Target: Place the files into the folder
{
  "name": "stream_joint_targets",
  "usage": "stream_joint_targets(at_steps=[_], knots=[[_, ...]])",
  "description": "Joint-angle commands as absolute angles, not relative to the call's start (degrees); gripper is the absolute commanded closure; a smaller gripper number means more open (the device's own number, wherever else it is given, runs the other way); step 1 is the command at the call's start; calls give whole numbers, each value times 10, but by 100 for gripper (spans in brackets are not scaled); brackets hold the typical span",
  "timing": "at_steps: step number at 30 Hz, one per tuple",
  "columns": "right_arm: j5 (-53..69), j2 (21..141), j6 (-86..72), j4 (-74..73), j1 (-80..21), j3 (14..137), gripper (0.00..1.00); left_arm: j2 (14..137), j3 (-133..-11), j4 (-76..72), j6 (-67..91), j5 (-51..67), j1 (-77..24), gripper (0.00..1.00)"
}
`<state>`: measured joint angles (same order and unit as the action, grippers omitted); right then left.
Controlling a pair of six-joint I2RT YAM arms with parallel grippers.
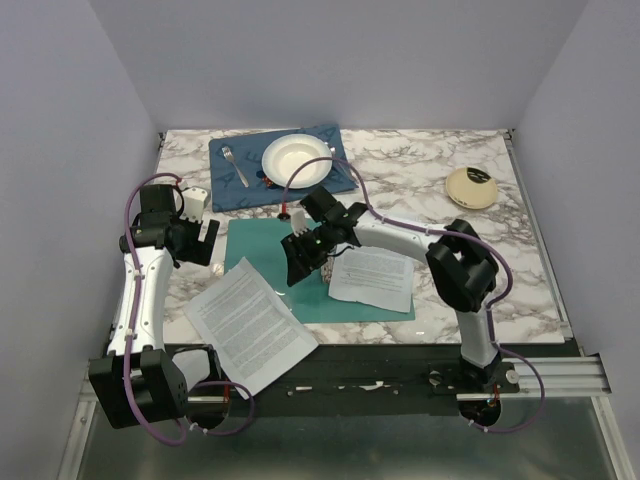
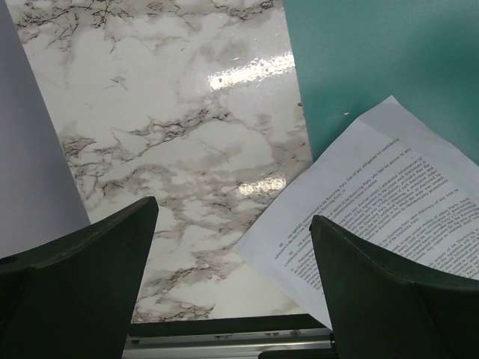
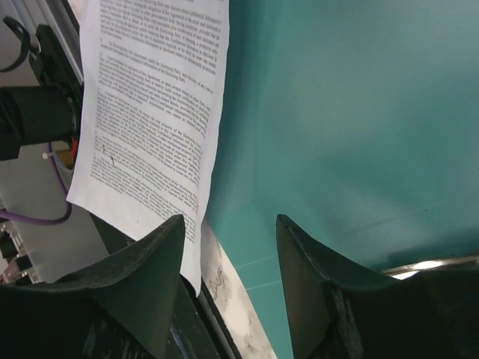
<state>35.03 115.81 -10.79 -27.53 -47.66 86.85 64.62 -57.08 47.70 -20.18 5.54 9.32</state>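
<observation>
My right gripper hovers empty, jaws parted, over the flat teal plastic folder lying mid-table. White printed paper files: one sheet rests on the folder's right half, and another overlaps its near-left corner and overhangs the edge of the marble-patterned table. That overhang looks graspable, which is likely why my left gripper hangs beside it, spread wide.

Marble table, busy in the middle.
A blue mat lies at the back, a teal folder in the centre, a cream disc far right, and a printed sheet overhangs the near-left edge.
</observation>
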Motion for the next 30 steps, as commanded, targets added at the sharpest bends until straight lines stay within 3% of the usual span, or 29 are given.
stream_joint_targets(at_steps=[1, 18, 27, 30], knots=[[398, 1193, -98, -266, -493, 889, 41, 650, -575, 478, -209, 49, 97, 1], [410, 1287, -161, -193, -545, 926, 52, 646, -569, 477, -214, 39, 97, 1], [417, 1291, -193, -163, -555, 912, 65, 644, -568, 475, -219, 34, 97, 1], [416, 1290, -201, -155, -557, 906, 75, 643, -567, 475, -221, 33, 97, 1]])
